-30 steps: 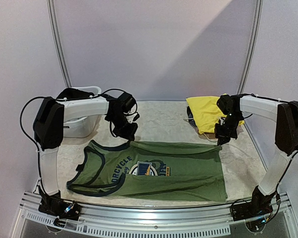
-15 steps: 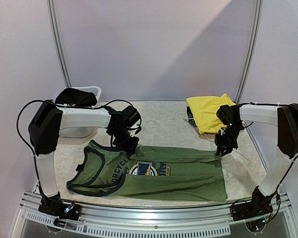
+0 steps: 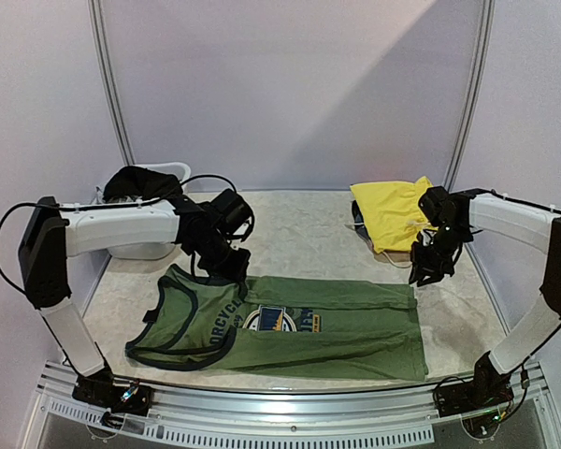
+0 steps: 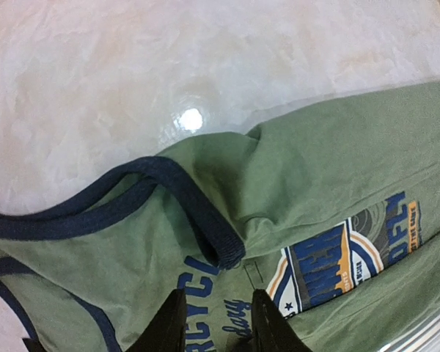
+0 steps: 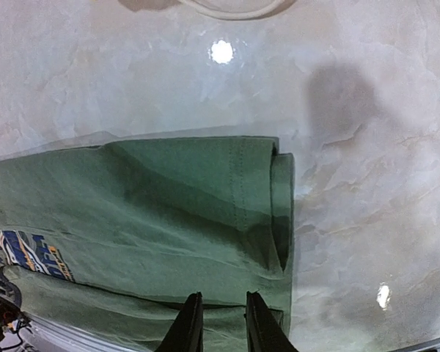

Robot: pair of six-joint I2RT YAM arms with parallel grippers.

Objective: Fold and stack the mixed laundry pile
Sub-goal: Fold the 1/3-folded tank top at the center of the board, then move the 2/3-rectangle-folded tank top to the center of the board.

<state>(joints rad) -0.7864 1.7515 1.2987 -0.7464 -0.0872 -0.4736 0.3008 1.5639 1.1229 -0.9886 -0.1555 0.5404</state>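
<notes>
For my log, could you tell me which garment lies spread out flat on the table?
The olive-green top with navy trim; the yellow garment sits folded, the black one drapes over the white plastic tub.

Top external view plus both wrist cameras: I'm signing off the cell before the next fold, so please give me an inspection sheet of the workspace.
Surface: marbled tabletop, glossy, no spills seen.
Job's things: green tank top lying flat, folded over; yellow garment at the far right; dark garment in the white tub at the far left.
Clutter: nothing seen.
Claws: left claw open above the tank top's neckline; right claw open above its hem corner; neither holds anything.
Cables: black cables hang in loops beside the tub.
Surroundings: pale walls, metal frame posts.
</notes>
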